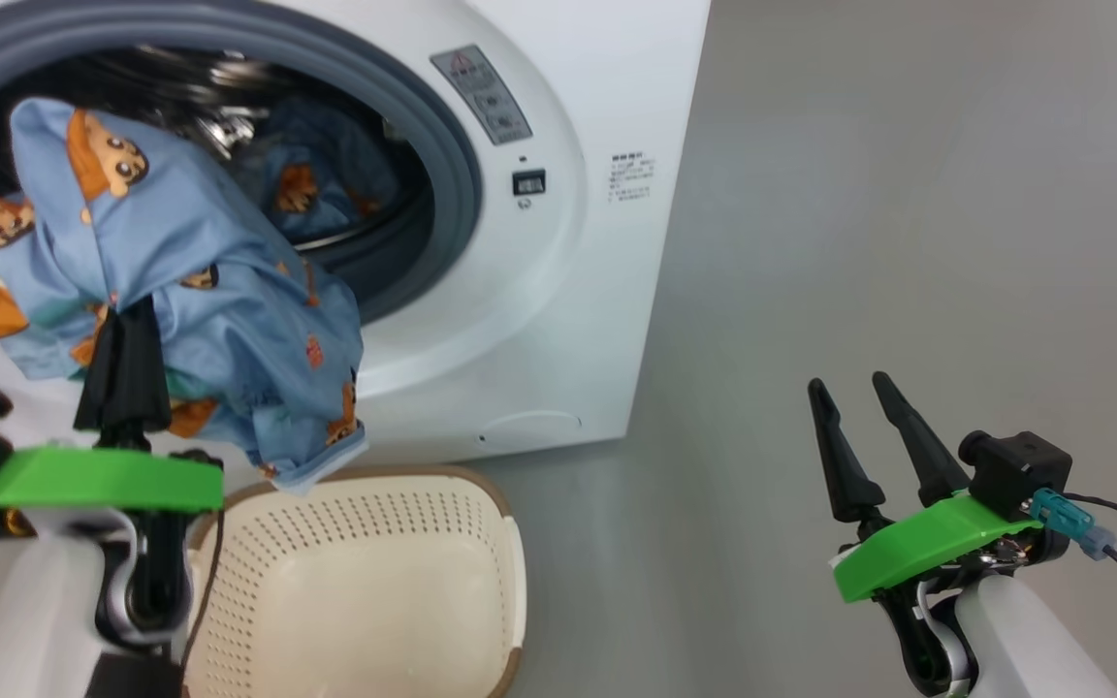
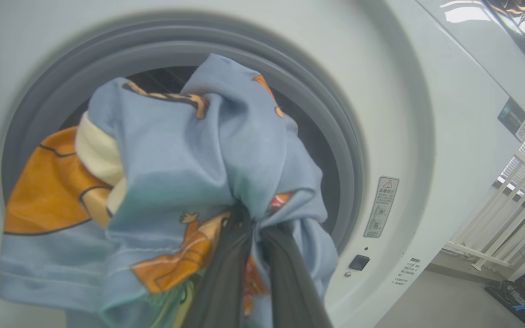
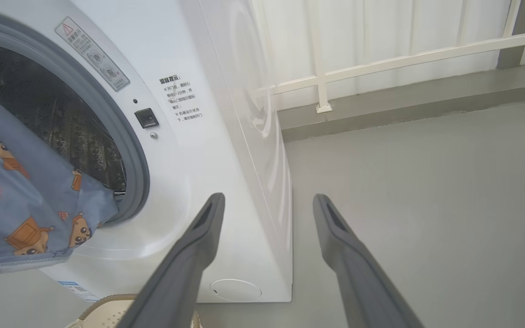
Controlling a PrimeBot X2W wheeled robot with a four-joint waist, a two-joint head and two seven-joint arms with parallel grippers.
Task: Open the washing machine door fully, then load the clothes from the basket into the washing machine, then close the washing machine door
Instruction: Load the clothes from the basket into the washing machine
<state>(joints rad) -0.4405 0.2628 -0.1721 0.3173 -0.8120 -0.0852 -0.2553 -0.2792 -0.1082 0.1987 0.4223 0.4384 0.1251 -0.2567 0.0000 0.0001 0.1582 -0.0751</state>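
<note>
The light blue cloth bundle printed with orange-brown bears (image 1: 190,281) hangs at the left of my head view, in front of the washer's mouth and above the basket, its lower hem just over the rim. My left gripper (image 1: 127,325) is clamped on it from below; the fingertips are buried in the folds, so I cannot see them. In my left wrist view the two dark fingers (image 2: 226,278) rise from the bottom edge pinched together into the cloth (image 2: 189,164), which covers most of the opening. More of the same blue fabric (image 1: 316,184) lies inside the steel drum (image 1: 209,87), whose depths are too dark to read. The grey rubber gasket (image 1: 442,165) rings the mouth of the big white front-loading washing machine (image 1: 558,291), cut off at the top and left of the frame. The cream perforated plastic basket with a brown rim (image 1: 510,572) sits at the bottom centre, its near side cropped. My right gripper (image 1: 847,385) hovers at lower right over grey floor (image 1: 859,194), jaws spread wide and holding nothing; its wrist view shows the fingers (image 3: 208,228) parted before the machine's corner (image 3: 208,159). The label print is too small to read.
</note>
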